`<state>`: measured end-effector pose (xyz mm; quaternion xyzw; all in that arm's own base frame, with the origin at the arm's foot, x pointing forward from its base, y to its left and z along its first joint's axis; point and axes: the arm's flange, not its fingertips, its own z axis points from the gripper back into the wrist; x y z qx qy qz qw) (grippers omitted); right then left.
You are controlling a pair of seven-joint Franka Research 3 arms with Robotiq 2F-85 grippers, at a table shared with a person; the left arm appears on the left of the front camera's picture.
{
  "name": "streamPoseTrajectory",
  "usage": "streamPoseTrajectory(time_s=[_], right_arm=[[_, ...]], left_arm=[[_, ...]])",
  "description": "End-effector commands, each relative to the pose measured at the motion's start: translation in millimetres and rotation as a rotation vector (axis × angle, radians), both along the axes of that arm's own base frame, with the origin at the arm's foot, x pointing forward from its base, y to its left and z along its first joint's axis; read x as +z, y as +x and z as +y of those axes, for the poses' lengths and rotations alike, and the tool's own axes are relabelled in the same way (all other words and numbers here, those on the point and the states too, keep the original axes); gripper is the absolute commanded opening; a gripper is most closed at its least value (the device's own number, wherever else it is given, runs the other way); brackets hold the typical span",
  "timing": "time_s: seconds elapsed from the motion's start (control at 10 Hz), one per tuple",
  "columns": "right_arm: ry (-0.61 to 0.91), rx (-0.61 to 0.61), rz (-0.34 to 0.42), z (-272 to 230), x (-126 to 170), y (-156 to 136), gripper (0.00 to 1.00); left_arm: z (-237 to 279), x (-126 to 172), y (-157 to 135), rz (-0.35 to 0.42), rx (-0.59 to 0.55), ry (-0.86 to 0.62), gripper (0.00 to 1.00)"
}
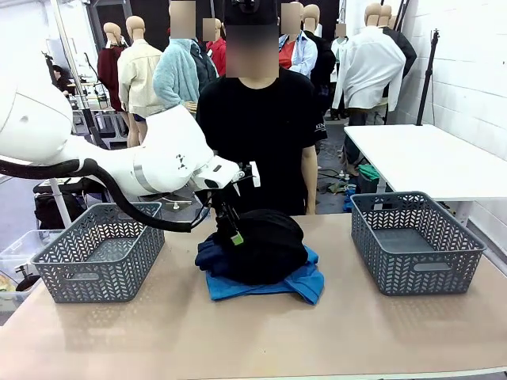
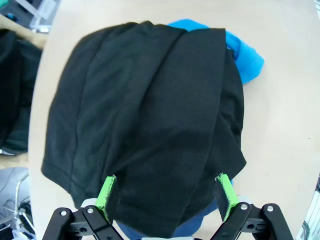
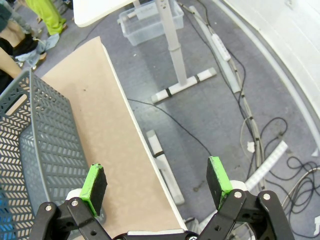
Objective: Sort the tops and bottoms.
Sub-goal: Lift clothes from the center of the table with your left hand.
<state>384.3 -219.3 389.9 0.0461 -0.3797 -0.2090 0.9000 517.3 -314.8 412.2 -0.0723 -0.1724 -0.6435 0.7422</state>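
Clothing sits heaped at the middle of the table (image 1: 238,340): a black garment (image 1: 265,245) is mounded on top, a blue garment (image 1: 297,283) lies flattened beneath it and shows at the near and right sides, and a dark navy piece (image 1: 211,257) pokes out on the left. The black one is topmost and loosely domed, so it looks like the natural piece to lift first without dragging the others.

The left tool (image 1: 231,231) hangs over the heap's left side, pointing down with its jaws apart. In its wrist view the green pads (image 2: 107,192) straddle a fold near the black garment's hem, with cloth between them. Whether they already press the fabric I cannot tell. That wide stance seems meant to gather a thick pinch rather than one thin layer.

The right tool (image 3: 157,182) also has its jaws apart, with nothing between them. It hangs past the table's right edge, above floor and cables, with the right basket (image 3: 35,145) beside it. I judge it is held there to keep out of the left arm's way.

The left basket (image 1: 95,265) and the right one flank the heap, each well apart from it. Bare table lies between the heap and each basket and along the near edge, giving room to carry cloth sideways, though a lifted garment must clear a basket rim. The person (image 1: 261,134) stands just behind the heap at the far edge, so room is tightest there.
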Motion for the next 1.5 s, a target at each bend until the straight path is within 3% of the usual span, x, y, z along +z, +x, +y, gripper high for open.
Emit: streamPoseTrajectory(time_s=[0.0, 0.3, 0.8, 1.4], right_arm=[[0.002, -0.006, 0.009, 2, 3, 0, 1.0], [0.002, -0.006, 0.009, 2, 3, 0, 1.0], [0.002, -0.006, 0.009, 2, 3, 0, 1.0], [0.002, -0.006, 0.009, 2, 3, 0, 1.0]], left_arm=[[2, 1, 11, 0.037, 0.014, 0.04, 1.0], [-1, -10, 14, 0.02, 0.004, 0.051, 1.0], [1, -9, 14, 0.008, -0.009, 0.029, 0.02], [1, -4, 8, 0.04, -0.029, -0.002, 0.0]])
